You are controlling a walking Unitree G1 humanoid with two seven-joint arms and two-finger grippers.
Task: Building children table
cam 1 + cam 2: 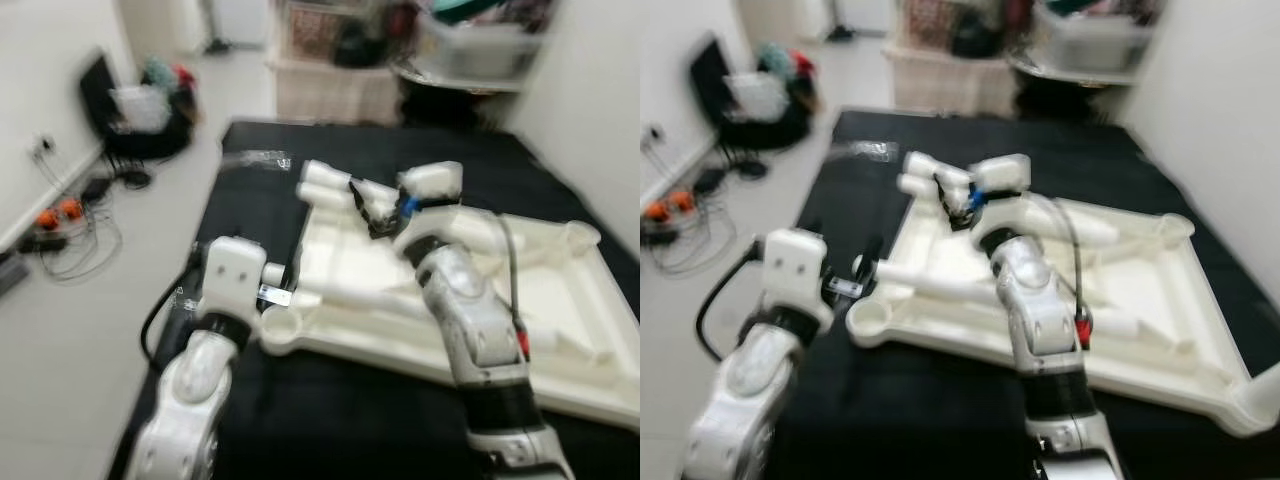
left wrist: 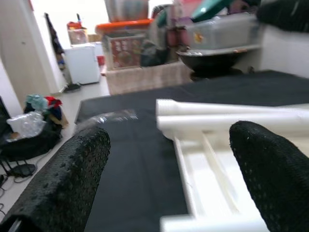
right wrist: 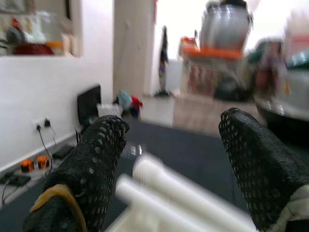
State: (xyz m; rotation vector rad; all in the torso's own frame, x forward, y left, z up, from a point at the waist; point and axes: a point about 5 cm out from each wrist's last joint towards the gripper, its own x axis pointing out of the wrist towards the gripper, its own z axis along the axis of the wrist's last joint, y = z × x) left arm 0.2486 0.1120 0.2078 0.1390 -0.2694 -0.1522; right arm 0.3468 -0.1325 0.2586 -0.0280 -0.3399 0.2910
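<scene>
Right end effector (image 1: 378,208), fingers apart, poised over the far corner of the upturned white table top (image 1: 560,300), where two loose table legs (image 1: 335,185) lie side by side just ahead of its fingertips (image 3: 99,159). Their long axes run slantwise to the reach, from near right to far left, judged from the right wrist view. Left end effector (image 1: 290,272), fingers also apart, sits at the near left edge, beside a round corner socket (image 1: 283,327). The right arm is nearer the legs. The table top is cream plastic, ribbed underside upward, resting on a black mat (image 1: 330,410).
</scene>
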